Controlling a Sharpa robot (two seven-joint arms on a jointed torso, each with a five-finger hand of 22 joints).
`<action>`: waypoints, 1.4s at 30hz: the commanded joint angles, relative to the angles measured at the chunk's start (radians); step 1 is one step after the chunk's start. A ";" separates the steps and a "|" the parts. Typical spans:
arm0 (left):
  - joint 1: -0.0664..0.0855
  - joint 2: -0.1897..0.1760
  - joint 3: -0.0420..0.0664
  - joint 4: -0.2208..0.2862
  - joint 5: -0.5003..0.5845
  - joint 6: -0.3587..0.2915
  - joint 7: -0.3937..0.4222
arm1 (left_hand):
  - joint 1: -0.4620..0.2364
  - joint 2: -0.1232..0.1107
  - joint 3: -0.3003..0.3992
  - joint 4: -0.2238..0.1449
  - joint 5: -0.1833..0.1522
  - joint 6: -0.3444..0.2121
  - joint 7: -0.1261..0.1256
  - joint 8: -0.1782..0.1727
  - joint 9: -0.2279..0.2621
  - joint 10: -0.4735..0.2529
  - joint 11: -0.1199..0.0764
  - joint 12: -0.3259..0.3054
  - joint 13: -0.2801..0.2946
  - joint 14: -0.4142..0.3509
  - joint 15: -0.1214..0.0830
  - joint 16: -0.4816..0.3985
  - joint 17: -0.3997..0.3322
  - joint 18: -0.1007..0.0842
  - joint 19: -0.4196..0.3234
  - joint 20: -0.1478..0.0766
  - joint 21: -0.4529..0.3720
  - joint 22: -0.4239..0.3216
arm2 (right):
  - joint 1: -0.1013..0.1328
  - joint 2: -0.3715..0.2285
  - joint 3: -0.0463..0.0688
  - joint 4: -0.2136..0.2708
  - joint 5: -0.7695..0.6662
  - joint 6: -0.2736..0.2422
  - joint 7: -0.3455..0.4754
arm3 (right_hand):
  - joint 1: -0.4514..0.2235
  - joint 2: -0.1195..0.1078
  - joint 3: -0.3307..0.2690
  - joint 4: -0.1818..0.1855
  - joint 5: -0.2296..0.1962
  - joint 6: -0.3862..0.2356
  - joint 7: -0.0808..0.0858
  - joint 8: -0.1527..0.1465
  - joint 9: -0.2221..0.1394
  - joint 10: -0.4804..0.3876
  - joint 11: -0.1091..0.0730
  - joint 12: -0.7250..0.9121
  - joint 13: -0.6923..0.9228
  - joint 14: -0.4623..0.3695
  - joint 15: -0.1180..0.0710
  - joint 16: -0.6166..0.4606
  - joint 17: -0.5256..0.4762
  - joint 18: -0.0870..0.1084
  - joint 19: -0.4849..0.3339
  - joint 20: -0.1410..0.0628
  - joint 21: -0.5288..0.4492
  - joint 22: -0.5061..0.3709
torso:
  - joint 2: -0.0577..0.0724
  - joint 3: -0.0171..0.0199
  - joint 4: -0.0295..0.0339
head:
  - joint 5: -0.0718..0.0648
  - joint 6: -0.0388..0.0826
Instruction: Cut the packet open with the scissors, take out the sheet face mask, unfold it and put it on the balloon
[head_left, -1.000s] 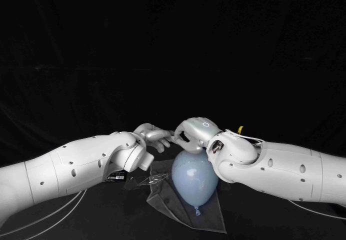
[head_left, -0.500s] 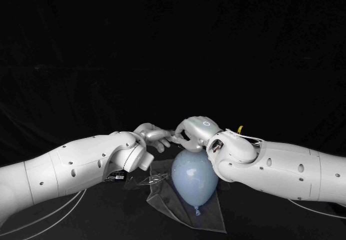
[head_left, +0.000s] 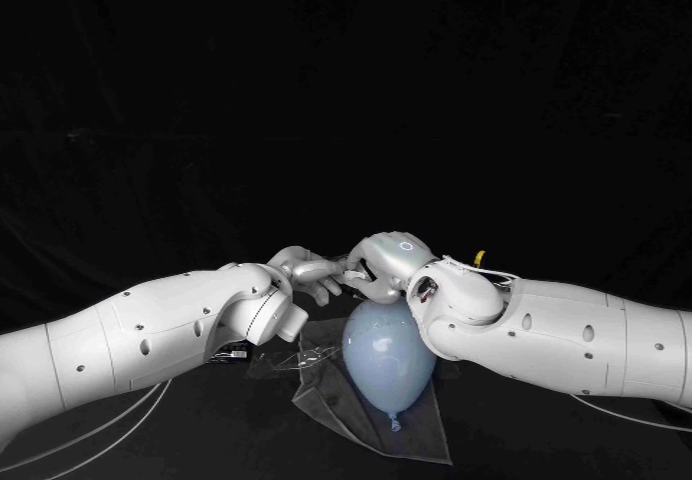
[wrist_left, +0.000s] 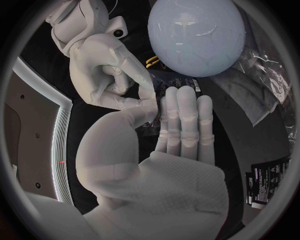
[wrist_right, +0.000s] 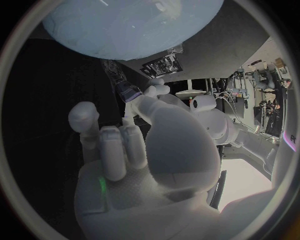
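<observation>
Head view: we see the left hand (head_left: 309, 270) & right hand (head_left: 384, 262) meeting fingertip to fingertip just past the far end of the balloon (head_left: 387, 355). The balloon lies w/ its knot toward the robot, on a dark grey cloth (head_left: 339, 408) on the table (head_left: 562, 445). A dark printed label (head_left: 231, 352) lies beside the left arm. Right wrist view: the right hand pinches a thin clear strip (wrist_right: 128, 91) btw thumb & finger, other fingers curled in. We can't tell if the strip is packet or mask. Left wrist view: left hand fingers (wrist_left: 187, 120) straight & together, thumb pressed against a right hand fingertip. We can't tell if it grips anything.
</observation>
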 joint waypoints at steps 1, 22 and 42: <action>0.002 0.002 0.002 0.006 -0.006 0.020 0.008 | 0.000 0.007 0.133 -0.140 0.005 0.006 -0.001 0.005 0.001 0.006 0.001 0.004 0.001 -0.001 -0.007 0.004 0.002 0.012 0.001 -0.009 0.003 0.002 | 0.000 0.004 0.000 -0.003 -0.036 0.024 -0.020 | -0.001 -0.012 -0.003 -0.002 -0.004 -0.005 0.001 -0.006 -0.001 0.086 0.015 -0.004 0.219 0.102 0.006 0.003 0.262 0.000 -0.004 0.000 -0.006 0.024 | 0.000 0.0002 -0.0005 | 0.001 0.000; 0.002 0.001 0.002 0.020 -0.026 0.033 0.010 | 0.000 0.008 0.134 -0.142 0.007 0.006 -0.002 0.005 0.002 0.006 0.001 0.004 0.001 0.000 -0.007 0.004 0.002 0.012 0.001 -0.009 0.005 0.002 | 0.000 0.024 0.000 -0.015 -0.076 0.087 -0.083 | 0.016 -0.002 0.008 -0.010 -0.003 0.002 0.000 -0.004 -0.008 0.087 0.015 -0.001 0.222 0.103 0.007 0.004 0.263 0.000 -0.001 0.002 -0.002 0.028 | 0.000 -0.0001 0.0003 | -0.004 -0.002; 0.002 -0.002 0.002 0.034 -0.036 0.044 0.012 | 0.000 0.008 0.134 -0.142 0.007 0.006 -0.002 0.005 0.002 0.006 0.001 0.004 0.001 0.000 -0.007 0.004 0.002 0.012 0.001 -0.009 0.005 0.002 | 0.000 0.032 0.000 -0.020 -0.095 0.174 -0.123 | 0.016 0.045 0.020 0.001 -0.006 0.101 -0.026 0.038 -0.005 0.099 -0.005 0.026 0.240 0.103 -0.006 0.004 0.263 -0.004 0.020 -0.004 0.024 0.046 | 0.000 -0.0001 -0.0008 | -0.008 -0.005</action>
